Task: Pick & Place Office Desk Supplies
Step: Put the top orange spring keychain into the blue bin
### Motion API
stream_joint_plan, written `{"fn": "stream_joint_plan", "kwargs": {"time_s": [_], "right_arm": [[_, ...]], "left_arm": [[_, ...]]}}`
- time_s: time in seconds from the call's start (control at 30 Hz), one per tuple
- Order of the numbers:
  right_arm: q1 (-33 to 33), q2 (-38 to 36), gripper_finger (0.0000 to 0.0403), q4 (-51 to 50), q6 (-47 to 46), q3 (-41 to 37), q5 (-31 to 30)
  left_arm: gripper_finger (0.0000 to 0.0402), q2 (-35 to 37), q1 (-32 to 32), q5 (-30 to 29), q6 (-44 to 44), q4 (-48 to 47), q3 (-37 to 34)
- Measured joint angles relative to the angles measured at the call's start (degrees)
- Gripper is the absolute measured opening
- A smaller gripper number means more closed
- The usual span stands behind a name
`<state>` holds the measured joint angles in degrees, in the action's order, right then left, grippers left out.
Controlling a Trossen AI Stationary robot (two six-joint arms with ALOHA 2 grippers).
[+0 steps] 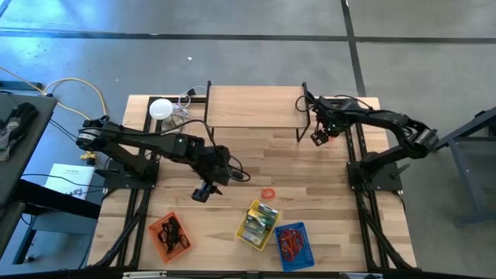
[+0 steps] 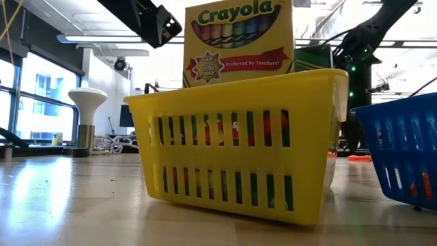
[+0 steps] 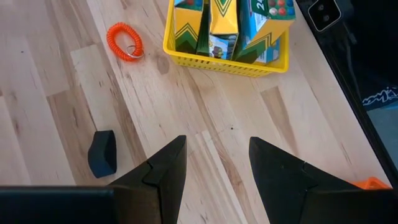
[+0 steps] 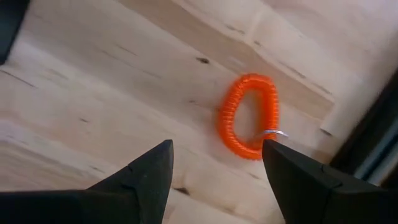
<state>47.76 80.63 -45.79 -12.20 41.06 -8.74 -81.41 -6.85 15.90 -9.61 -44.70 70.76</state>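
Note:
An orange coil loop (image 1: 268, 193) with a silver ring lies flat on the wooden table, just beyond the yellow basket (image 1: 260, 223). My left gripper (image 1: 203, 191) hangs open above the table to the left of this loop, which the left wrist view shows ahead of the fingers (image 3: 125, 42). A small black piece (image 3: 102, 152) lies on the wood beside my left gripper (image 3: 217, 140). Near the far right, my right gripper (image 1: 319, 138) points down, open, above the table. Its fingers are clear of the loop.
The yellow basket (image 2: 239, 143) holds upright crayon boxes (image 2: 239, 41). A blue basket (image 1: 293, 244) with red items stands to its right, an orange basket (image 1: 169, 235) with black pieces at the near left. A wooden riser (image 1: 256, 105) stands at the far middle, a white disc (image 1: 161, 108) to its left.

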Motion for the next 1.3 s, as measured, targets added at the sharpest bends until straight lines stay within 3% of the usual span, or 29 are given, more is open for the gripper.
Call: {"fn": "stream_joint_plan", "kwargs": {"time_s": [0.2, 0.63, 0.93, 1.3], "right_arm": [[0.96, 4.24, 0.0235, 0.82, 0.06, -0.17, -0.86], [0.27, 4.64, 0.0234, 1.05, -0.60, -0.17, -1.57], [0.27, 4.64, 0.0193, 1.34, -0.62, -0.38, -1.26], [-0.26, 4.94, 0.0189, 2.92, -1.21, -0.98, -0.85]], "left_arm": [[0.0169, 0.00, 0.00, 0.00, 0.08, 0.40, 0.00], [0.0169, 0.00, -0.02, 0.43, 0.77, 0.55, 0.00], [0.0169, 0.00, -0.03, 0.99, 3.73, 0.54, 0.00], [0.0169, 0.00, -2.83, 1.11, 4.46, 0.54, 0.00]]}}
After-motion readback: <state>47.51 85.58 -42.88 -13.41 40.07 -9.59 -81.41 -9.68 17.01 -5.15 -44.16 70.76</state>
